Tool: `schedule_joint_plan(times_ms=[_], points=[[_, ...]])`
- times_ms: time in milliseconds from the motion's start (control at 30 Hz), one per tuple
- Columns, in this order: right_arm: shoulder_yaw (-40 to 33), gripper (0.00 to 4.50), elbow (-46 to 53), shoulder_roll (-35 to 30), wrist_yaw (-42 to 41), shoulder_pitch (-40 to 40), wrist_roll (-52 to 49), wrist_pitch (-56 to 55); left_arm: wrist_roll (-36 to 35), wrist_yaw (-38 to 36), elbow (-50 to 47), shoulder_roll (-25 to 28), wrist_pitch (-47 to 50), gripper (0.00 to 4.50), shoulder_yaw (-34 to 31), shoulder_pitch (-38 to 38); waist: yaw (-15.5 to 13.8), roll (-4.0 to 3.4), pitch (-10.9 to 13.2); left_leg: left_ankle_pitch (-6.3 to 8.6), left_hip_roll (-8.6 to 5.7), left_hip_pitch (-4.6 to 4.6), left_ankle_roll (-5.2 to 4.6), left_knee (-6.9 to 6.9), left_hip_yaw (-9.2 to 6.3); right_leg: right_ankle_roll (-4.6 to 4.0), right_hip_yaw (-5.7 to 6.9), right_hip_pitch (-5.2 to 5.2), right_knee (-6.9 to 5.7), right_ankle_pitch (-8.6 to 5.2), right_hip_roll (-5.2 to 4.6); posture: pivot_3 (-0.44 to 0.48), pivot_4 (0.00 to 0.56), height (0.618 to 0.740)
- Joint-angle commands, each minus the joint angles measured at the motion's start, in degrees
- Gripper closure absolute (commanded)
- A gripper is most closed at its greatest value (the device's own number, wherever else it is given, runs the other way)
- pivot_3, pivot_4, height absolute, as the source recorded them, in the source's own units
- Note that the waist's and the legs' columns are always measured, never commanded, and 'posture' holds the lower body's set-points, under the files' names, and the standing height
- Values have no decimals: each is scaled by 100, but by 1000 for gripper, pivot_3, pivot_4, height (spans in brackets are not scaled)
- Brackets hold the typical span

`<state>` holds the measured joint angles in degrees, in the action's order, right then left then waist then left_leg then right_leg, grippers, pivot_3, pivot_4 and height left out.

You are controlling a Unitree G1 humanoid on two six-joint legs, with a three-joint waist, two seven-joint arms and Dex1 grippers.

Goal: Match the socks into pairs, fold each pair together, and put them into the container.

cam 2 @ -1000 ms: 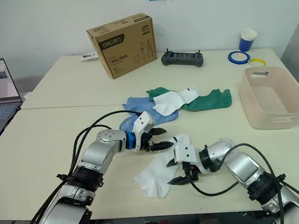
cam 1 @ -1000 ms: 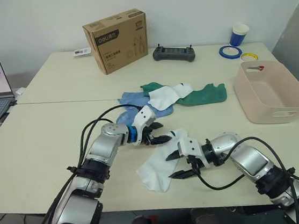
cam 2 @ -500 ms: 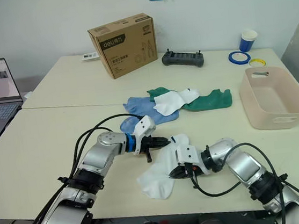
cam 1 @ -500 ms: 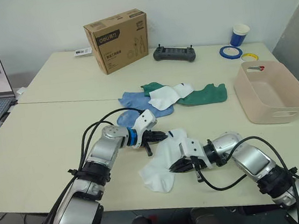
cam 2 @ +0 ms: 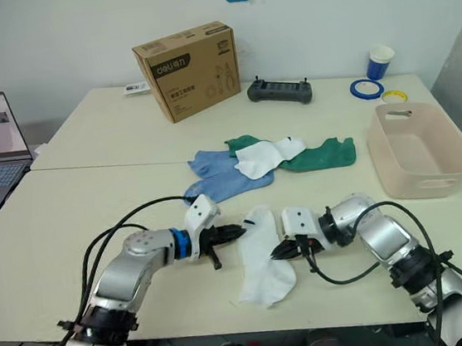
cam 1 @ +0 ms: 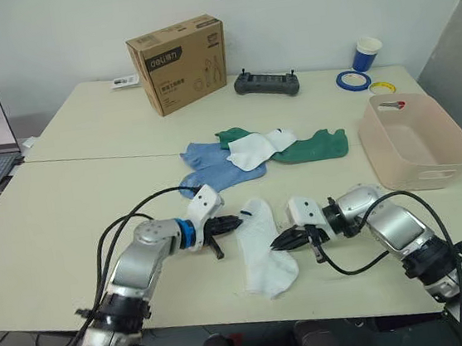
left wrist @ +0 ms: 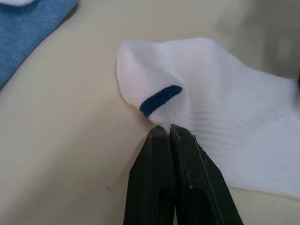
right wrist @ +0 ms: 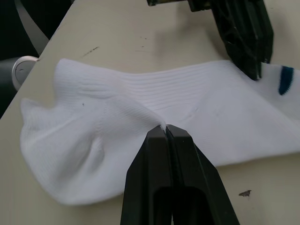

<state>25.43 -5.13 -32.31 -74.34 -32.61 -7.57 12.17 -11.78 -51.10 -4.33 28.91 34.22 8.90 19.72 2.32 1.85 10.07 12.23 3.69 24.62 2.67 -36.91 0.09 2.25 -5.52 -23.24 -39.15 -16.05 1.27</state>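
**Pinching one white sock from both sides**

Nearest the table's front edge, white sock [cam 1: 259, 245] is pinched by left gripper [cam 1: 235, 221] and right gripper [cam 1: 278, 245]. Beyond lie the remaining socks [cam 1: 253, 148]; the container [cam 1: 415, 140] stands far right.

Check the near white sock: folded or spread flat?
Spread, not folded. The white sock lies lengthwise on the table, with the left claw and right claw each pinching an edge.

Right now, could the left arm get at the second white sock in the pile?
Probably not yet: the left pincer is shut on the near white sock. The other white sock lies uncovered atop the pile.
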Motion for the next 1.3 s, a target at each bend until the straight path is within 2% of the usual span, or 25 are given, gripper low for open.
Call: schedule_joint_plan(times_ms=[33, 167, 200, 267, 333, 533, 667, 900, 1033, 1167, 1267, 1300], points=[[-51, 4500, -74, -32, -223, -155, 45, -277, -226, 342, -737, -15, 468, 4484, -240, -191, -5, 0, 0, 0, -1, 0, 0, 0, 0, 0, 1, 1, 0, 0, -1, 0, 150, 740], [-74, 4500, -142, -47, -332, -170, 47, -301, -482, 602, -1248, -29, 997, 4484, -367, -325, -20, 0, 0, 0, -1, 0, 0, -1, 1, 0, 1, 2, 0, 0, -2, 0, 150, 740], [-113, 4500, -135, -36, -303, -157, 36, -278, -492, 620, -1315, 41, 1059, 4287, -375, -368, -29, 0, 0, 0, -1, 0, 0, -1, 0, 0, 1, 2, 0, 0, -3, 0, 150, 740], [-247, 4064, -66, -81, -245, -83, -50, -99, -546, 595, -1350, 156, 1120, 3864, -387, -445, -27, 0, 0, 0, -1, 0, 0, -1, 1, 0, 0, 2, 0, 0, -2, 0, 150, 740], [-497, 3512, 123, -211, -114, 104, -197, 148, -600, 559, -1294, 265, 1099, 3244, -459, -487, -35, 0, 0, 0, 0, -1, 0, 1, 0, -1, 1, 2, 0, 1, -2, 0, 150, 740], [-1270, 1439, 1077, -594, 243, 790, -774, 1093, -926, 305, -1059, 478, 853, 1293, -869, -296, -51, -1, 1, 0, -1, 0, 0, 1, 1, -1, 1, 2, 3, 0, -5, 0, 150, 740], [-1934, 1424, 2229, -899, 647, 1676, -1492, 2206, -870, -36, -149, 484, 308, 26, -812, 350, -90, 0, 0, 0, -4, 2, 1, 1, 1, 0, 6, 3, 5, -1, -8, 0, 150, 740], [-1950, 1424, 3004, -1057, 1191, 2771, -1587, 2584, -292, -426, 1249, 304, -477, 26, -57, 1250, -57, 0, 0, 0, -6, 2, 0, -1, 2, 24, 3, 4, 6, -13, -4, 0, 150, 740], [-1679, 1424, 3012, -934, 1470, 3038, -1419, 2468, 30, -706, 1602, 328, -842, 26, 356, 1301, 3, -1, 0, 0, -5, 2, 0, -1, 5, 26, -5, 2, 6, -14, -2, 0, 150, 740], [-1580, 1424, 2891, -864, 1530, 3117, -1422, 2352, 60, -838, 1662, 302, -907, 26, 428, 1240, 1, 0, -1, 0, -3, 1, 0, -1, -1, 26, 1, 3, 2, -14, 0, 0, 150, 740], [-1547, 1424, 2885, -833, 1527, 3104, -1501, 2348, 106, -875, 1653, 291, -951, 645, 470, 1209, 1, 0, -2, 0, -4, 1, 0, -3, 1, 27, -1, 4, 2, -14, 0, 0, 150, 740], [-1521, 1610, 2877, -820, 1543, 3098, -1480, 2329, 133, -862, 1669, 287, -987, 948, 465, 1205, 1, 0, -2, 0, -3, 1, 0, -3, 1, 27, -1, 4, 2, -14, 0, 0, 150, 740]])
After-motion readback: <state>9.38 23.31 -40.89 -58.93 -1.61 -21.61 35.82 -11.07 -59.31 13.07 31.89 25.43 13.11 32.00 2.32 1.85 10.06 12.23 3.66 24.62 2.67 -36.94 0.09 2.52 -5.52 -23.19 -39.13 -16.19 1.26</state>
